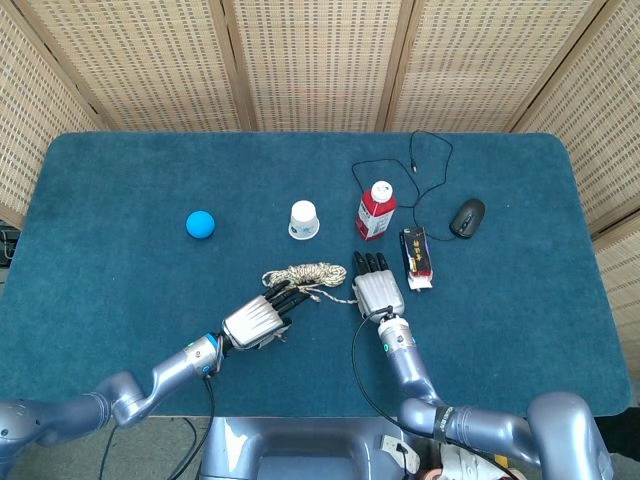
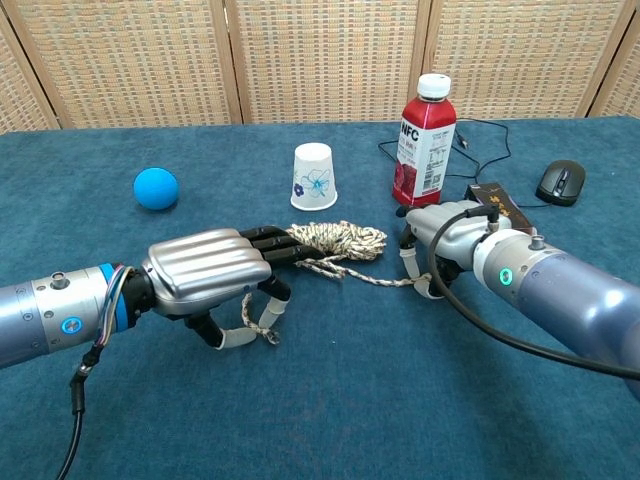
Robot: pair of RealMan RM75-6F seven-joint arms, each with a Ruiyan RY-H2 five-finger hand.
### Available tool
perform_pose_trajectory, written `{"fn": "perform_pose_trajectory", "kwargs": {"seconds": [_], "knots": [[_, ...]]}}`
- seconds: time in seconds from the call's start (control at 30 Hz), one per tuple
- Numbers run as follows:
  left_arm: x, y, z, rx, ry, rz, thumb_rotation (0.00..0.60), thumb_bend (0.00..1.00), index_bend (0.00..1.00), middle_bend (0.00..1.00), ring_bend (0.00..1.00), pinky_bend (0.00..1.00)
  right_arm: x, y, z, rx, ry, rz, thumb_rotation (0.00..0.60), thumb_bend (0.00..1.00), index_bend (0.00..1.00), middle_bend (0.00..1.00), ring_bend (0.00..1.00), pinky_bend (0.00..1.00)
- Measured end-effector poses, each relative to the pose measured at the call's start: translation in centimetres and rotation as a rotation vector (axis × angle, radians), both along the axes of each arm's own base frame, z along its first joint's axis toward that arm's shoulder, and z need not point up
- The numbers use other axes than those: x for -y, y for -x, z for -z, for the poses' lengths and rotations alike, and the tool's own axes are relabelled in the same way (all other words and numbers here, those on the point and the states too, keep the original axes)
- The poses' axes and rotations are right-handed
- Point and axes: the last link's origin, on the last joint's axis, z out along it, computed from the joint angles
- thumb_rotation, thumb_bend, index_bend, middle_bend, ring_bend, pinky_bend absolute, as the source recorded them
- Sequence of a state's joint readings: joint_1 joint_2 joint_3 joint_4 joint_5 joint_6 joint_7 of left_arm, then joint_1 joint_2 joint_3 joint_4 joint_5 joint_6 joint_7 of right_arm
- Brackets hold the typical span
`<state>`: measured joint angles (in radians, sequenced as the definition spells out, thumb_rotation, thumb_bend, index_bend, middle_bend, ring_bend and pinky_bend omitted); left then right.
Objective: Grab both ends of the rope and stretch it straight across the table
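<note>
Blue cloth covers the surface [image 1: 120, 300], which carries everything else. Left hand [image 2: 208, 271] lies low over it near the front edge, back upward, its dark fingers [image 2: 272, 243] stretched toward the rope [image 2: 340, 241] and reaching the near edge of the coil, while a loose tail of rope curls under the palm; whether the fingers are clenched on that tail I cannot tell. Right hand [image 2: 447, 232] sits just right of the coil, fingers pointing down to the cloth at the strand that runs out from the pile; whether it is grasping that end is also unclear. The rope itself is bunched in a loose heap between the two hands, in front of the paper cup [image 1: 304, 220]. A red-labelled bottle [image 1: 376, 211] stands upright behind the right hand, with a dark small box [image 1: 416, 255] beside it, a black mouse [image 1: 467, 217] and its cable farther right. A blue ball [image 1: 200, 224] rests well apart to the left.
</note>
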<state>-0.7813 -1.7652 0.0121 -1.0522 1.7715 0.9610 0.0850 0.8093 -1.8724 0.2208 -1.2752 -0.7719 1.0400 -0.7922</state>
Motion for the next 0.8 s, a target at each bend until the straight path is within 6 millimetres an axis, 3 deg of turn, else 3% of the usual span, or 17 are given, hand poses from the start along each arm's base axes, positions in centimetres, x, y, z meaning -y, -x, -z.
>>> {"fn": "perform_pose_trajectory", "kwargs": {"seconds": [0.27, 0.67, 0.8], "knots": [[-0.1, 0.1, 0.1, 0.001, 0.0, -0.005, 0.6, 0.41, 0.58, 0.0, 0.0, 0.0, 0.1, 0.1, 0.1, -0.002, -0.001, 0.005, 0.6, 0.52, 0.69, 0.0, 0.0, 0.0], [-0.3, 0.1, -0.1, 0.021, -0.014, -0.006, 0.6, 0.46, 0.81, 0.0, 0.0, 0.0, 0.3, 0.1, -0.3, 0.003, 0.008, 0.001, 0.6, 0.53, 0.7, 0.01, 0.0, 0.0], [-0.6, 0.4, -0.9, 0.037, -0.035, -0.006, 0.6, 0.47, 0.83, 0.0, 0.0, 0.0, 0.4, 0.2, -0.6, 0.009, 0.016, -0.002, 0.6, 0.52, 0.7, 0.01, 0.0, 0.0]]}}
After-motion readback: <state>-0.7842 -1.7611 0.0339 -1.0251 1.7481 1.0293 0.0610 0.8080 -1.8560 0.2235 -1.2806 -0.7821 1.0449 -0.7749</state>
